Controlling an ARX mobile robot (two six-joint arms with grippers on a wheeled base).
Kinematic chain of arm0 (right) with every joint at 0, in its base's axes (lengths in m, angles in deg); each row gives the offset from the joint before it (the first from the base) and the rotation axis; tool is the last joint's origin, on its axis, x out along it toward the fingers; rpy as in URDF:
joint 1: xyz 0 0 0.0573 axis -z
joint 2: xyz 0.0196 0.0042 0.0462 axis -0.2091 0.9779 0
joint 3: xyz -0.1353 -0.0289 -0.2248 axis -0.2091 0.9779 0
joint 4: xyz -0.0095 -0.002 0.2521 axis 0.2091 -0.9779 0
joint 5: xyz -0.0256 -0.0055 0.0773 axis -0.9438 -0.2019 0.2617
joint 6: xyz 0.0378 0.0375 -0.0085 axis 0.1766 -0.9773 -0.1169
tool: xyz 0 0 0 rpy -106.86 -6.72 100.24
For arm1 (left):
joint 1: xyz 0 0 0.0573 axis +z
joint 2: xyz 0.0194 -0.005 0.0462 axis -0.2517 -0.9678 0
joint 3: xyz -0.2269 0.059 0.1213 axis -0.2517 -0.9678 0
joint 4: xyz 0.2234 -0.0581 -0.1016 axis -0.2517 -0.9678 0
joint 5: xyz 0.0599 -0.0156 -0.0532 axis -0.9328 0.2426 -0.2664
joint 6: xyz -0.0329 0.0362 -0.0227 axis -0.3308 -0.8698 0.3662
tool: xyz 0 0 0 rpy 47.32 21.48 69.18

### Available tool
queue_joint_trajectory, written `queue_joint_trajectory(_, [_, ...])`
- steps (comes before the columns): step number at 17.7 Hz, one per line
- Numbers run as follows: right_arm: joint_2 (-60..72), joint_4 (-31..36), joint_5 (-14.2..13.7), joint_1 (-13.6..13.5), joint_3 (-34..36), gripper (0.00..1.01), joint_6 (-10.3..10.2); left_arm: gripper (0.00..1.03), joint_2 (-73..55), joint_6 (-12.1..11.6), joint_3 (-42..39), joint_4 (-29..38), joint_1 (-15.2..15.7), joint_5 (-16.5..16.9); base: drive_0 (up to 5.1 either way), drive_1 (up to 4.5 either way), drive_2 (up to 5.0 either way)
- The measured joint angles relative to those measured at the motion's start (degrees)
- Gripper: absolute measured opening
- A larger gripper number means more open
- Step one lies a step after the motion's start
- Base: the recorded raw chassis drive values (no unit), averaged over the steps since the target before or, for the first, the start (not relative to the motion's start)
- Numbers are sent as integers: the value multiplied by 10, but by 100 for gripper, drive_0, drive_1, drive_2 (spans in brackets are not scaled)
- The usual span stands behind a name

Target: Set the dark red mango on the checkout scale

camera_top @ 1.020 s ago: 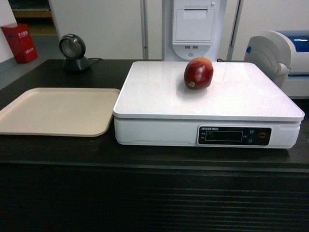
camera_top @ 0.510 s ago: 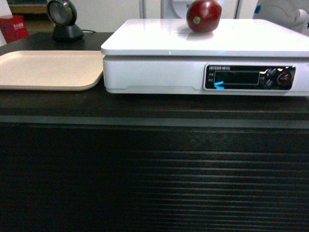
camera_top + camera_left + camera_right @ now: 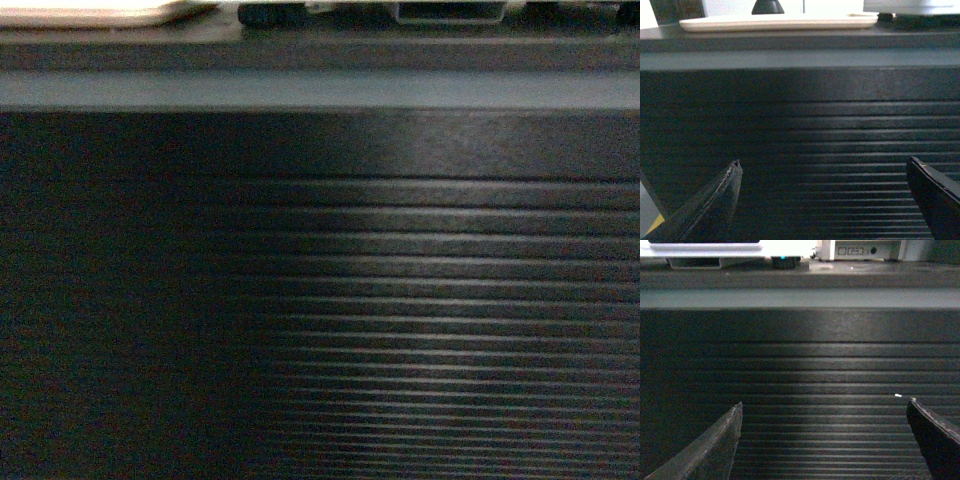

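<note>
The dark red mango is out of view in every view. The checkout's ribbed dark front panel (image 3: 320, 300) fills the head view, with its counter edge (image 3: 320, 90) near the top. Only the scale's lower edge shows: top right in the left wrist view (image 3: 910, 6) and top left in the right wrist view (image 3: 715, 250). My left gripper (image 3: 825, 162) is open and empty, facing the ribbed panel (image 3: 820, 130) below the counter top. My right gripper (image 3: 825, 403) is likewise open and empty in front of the panel (image 3: 820, 370).
A beige flat tray (image 3: 780, 21) lies on the counter left of the scale, with a dark scanner base (image 3: 767, 7) behind it. A white machine (image 3: 860, 250) stands on the counter to the right of the scale. The counter edge juts out above both grippers.
The head view has sunk steadily: the scale top and the mango on it have slid up out of frame, leaving only the counter edge and ribbed front.
</note>
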Motion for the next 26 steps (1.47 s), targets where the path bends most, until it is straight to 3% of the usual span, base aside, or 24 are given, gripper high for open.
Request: queue_joint_trajectory(26, [0,0,0,0,0,98,0,98,0,0,0,-1,0,0,0,0,0])
